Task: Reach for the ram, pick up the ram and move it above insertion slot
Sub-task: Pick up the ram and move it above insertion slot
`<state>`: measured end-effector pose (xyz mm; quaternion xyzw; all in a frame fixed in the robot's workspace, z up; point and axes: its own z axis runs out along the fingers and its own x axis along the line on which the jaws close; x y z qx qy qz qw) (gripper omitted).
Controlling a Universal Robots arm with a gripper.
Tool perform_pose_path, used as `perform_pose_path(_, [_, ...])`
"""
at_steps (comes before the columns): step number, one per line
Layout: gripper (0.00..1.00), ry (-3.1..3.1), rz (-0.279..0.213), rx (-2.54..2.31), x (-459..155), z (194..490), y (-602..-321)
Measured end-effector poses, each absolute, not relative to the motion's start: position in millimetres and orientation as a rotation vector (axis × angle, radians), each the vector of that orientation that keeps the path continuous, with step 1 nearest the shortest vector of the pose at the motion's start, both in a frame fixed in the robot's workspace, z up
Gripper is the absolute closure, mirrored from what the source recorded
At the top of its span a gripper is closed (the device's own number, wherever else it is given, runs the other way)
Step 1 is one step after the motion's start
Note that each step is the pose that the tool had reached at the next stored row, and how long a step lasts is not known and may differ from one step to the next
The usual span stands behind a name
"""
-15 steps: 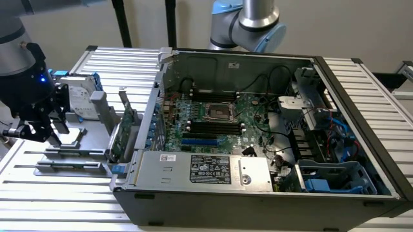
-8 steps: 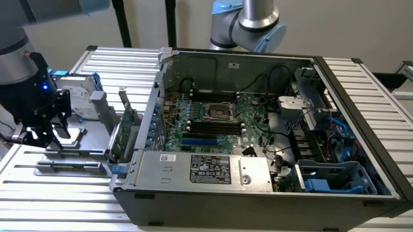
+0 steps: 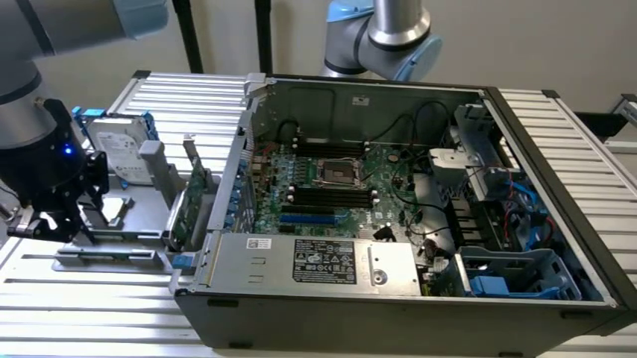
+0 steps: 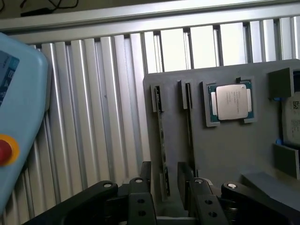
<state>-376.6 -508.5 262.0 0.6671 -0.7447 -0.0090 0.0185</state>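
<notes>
2 spread fingers point(image 4: 145, 172) of the gripper point(image 4: 166, 180) hang above the edge-on ram point(image 4: 162, 136), unpinched, standing in its grey tray point(image 4: 225, 150).

Ribbed table point(image 3: 557, 134) of bare satin metal. Computer case point(image 3: 398, 328), dark matt sheet metal; at its nine o'clock, exterior view, a smooth matt grey plastic tray point(image 3: 110, 257). Gripper point(image 4: 168, 187) matt black.

We hold our arm point(image 3: 25, 89) at the exterior view's left, its grey tube and pale blue joint cap up high, and a second blue-capped joint point(image 3: 383, 33) sits at the back. Below, our black wrist point(image 3: 50, 160) points straight down, a small blue light lit on it. Our claw point(image 3: 52, 226) hangs low, its black fingers point(image 4: 140, 204) spread apart with a clear gap between them.
</notes>
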Motion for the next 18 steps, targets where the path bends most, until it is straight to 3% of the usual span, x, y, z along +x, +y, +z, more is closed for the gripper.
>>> perform_pose_path(18, [0.64,-2.3,-0.017,2.096,-377,229,-510])
